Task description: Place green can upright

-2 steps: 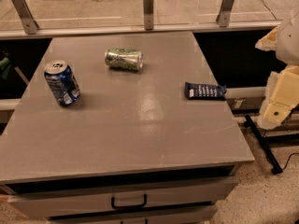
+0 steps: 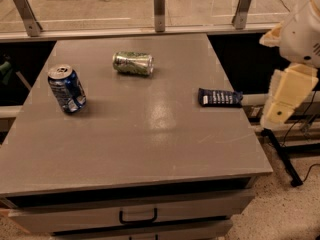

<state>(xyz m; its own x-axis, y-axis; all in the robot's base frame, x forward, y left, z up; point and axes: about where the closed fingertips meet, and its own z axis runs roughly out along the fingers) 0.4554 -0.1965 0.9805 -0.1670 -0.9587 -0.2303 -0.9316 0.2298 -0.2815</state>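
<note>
The green can [image 2: 132,64] lies on its side on the grey table [image 2: 150,134], towards the back middle, with its silver end facing right. My gripper [image 2: 286,98] is a cream-coloured part hanging off the right edge of the table, beyond the table top and far to the right of the green can. It holds nothing that I can see.
A blue can with white markings [image 2: 66,88] stands slightly tilted at the left of the table. A dark blue packet [image 2: 219,97] lies at the right edge. A glass rail with metal posts [image 2: 159,9] runs behind the table. A drawer handle [image 2: 138,217] is below the front edge.
My arm has shifted slightly left and up at the right edge of the table. The cans and the packet have not moved.
</note>
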